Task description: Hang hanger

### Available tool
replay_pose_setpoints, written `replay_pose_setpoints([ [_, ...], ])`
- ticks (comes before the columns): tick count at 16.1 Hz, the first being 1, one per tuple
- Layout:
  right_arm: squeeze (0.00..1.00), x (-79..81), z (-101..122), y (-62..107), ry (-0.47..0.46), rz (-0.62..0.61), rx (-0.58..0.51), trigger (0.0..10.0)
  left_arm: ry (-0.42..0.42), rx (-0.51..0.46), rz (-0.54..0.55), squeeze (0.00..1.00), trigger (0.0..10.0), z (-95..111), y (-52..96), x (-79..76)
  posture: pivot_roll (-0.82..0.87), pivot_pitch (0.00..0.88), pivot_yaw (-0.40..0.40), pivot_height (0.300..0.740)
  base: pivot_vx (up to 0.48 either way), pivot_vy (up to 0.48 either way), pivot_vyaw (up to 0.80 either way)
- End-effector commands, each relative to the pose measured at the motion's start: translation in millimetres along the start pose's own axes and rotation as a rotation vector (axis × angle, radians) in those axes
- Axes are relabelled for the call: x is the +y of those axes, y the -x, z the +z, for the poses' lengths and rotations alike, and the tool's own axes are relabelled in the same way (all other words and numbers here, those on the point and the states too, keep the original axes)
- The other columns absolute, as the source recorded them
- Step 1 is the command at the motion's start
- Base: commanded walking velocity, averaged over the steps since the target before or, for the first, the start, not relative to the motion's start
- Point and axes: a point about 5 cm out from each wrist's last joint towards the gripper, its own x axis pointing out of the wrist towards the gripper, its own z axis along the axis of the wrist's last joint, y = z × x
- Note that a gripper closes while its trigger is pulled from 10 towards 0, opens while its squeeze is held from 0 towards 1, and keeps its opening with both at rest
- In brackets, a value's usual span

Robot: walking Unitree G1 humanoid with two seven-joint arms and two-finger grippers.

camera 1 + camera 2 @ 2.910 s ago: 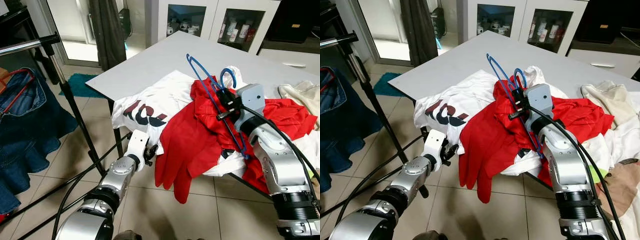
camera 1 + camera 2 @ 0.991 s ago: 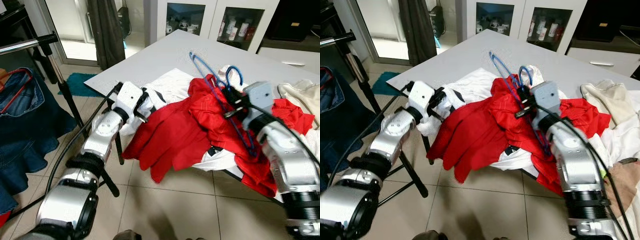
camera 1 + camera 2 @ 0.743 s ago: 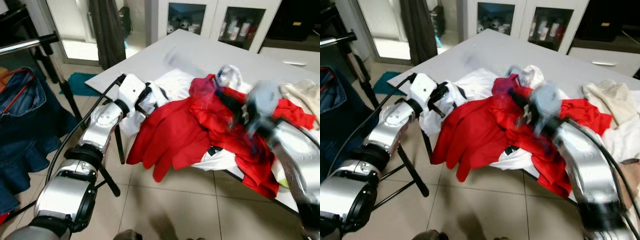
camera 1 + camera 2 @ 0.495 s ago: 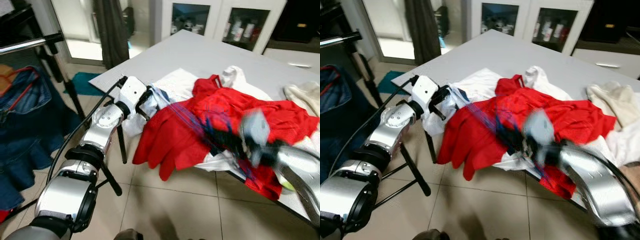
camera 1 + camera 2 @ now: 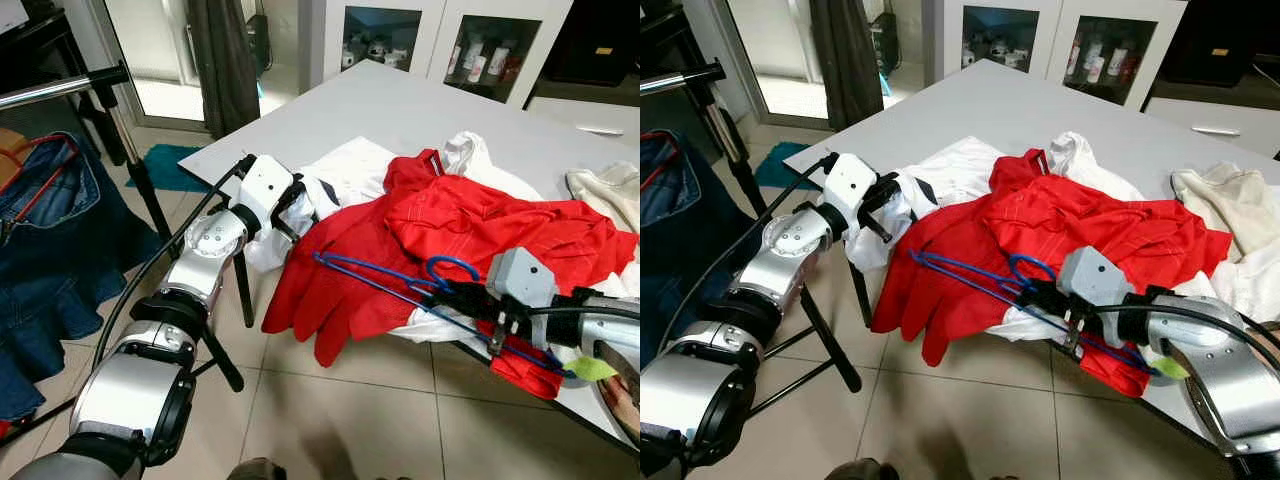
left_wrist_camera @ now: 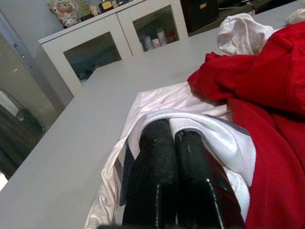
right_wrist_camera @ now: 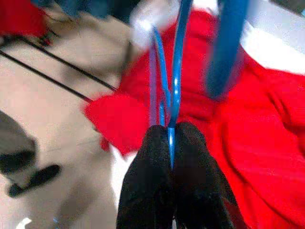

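Note:
A blue wire hanger point(image 5: 385, 277) lies nearly level in front of the table's near edge, over the hanging red garment point(image 5: 470, 215). My right gripper point(image 5: 455, 296) is shut on the hanger just below its hook; the right wrist view has the blue wire point(image 7: 177, 67) pinched between the fingertips point(image 7: 155, 143). My left gripper point(image 5: 292, 203) is at the left side of the pile, shut on a fold of the white shirt point(image 6: 143, 102). The rack's metal bar point(image 5: 60, 90) stands far left.
Denim clothing on a red hanger point(image 5: 45, 195) hangs from the rack at left. The grey table point(image 5: 400, 110) also carries a cream garment point(image 5: 605, 185). A glass-door cabinet point(image 5: 430, 40) stands behind it. The rack's black legs point(image 5: 215, 350) cross the tiled floor.
My right arm swung the hanger down from above the pile to the table's front edge. The left gripper rose from below the table and closed on the white shirt.

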Motion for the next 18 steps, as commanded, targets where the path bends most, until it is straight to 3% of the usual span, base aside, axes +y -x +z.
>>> replay_pose_setpoints([
  [1,0.0,-11.4,-9.1,2.6,0.027,-0.079,0.088,10.0,-0.003,-0.012,0.003,0.0,0.0,3.7,-0.9,2.0,0.04,0.0,0.018,0.74,0.0,0.0,0.0],
  [7,0.0,-36.7,-43.0,30.2,0.003,-0.236,0.332,10.0,-0.068,-0.014,0.005,0.0,0.0,11.4,2.0,17.7,0.03,0.0,0.022,0.74,0.0,0.0,0.0],
  [13,0.0,-42.3,-54.0,48.9,0.006,-0.248,0.431,10.0,-0.087,-0.01,0.018,0.0,0.0,14.7,4.7,27.9,0.02,0.0,0.023,0.74,0.0,0.0,0.0],
  [14,0.0,-45.1,-47.9,51.7,0.016,-0.246,0.401,10.0,-0.09,-0.015,0.012,0.0,0.0,15.9,4.1,27.6,0.02,0.0,0.023,0.74,0.0,0.0,0.0],
  [16,0.0,-47.0,-10.4,47.5,-0.016,-0.215,0.167,10.0,-0.087,-0.028,-0.02,0.0,0.0,18.4,2.5,25.5,0.02,0.0,0.021,0.74,0.0,0.0,0.0],
  [18,0.0,-47.0,16.0,41.3,-0.021,-0.19,0.013,10.0,-0.097,-0.042,-0.054,0.0,0.0,23.5,-1.1,22.4,0.02,0.0,0.021,0.74,0.0,0.0,0.0],
])
